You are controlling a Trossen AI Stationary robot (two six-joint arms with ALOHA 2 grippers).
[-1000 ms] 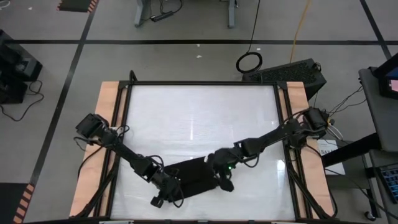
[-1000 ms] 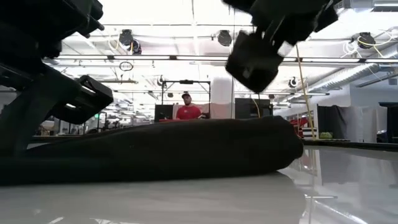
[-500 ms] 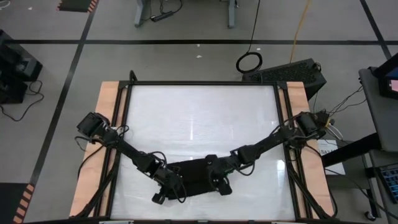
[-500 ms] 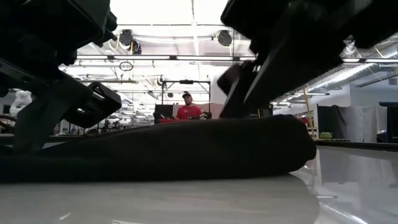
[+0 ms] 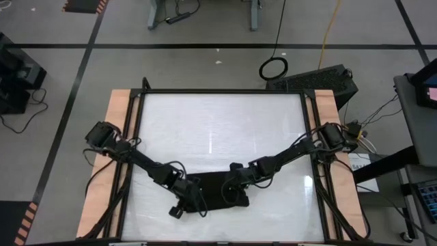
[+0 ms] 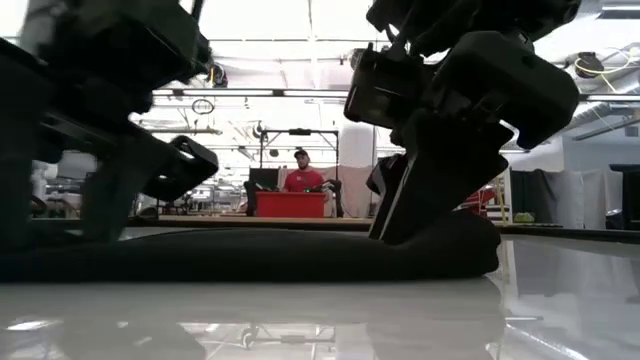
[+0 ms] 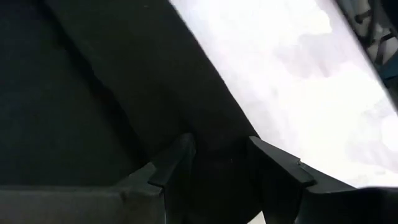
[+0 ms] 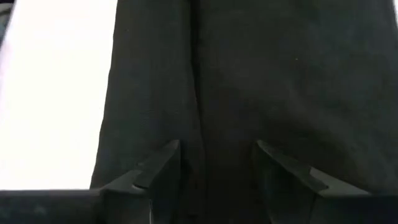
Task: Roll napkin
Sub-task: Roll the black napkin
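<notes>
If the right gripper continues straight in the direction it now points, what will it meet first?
Most likely the napkin. The right gripper points down onto the black cloth, open, with its fingers at the fabric's surface. Whether they already touch it is unclear.

Both arms stretched low and inward, left tool (image 5: 193,203) and right tool (image 5: 234,193) parted, fingertips down.
</notes>
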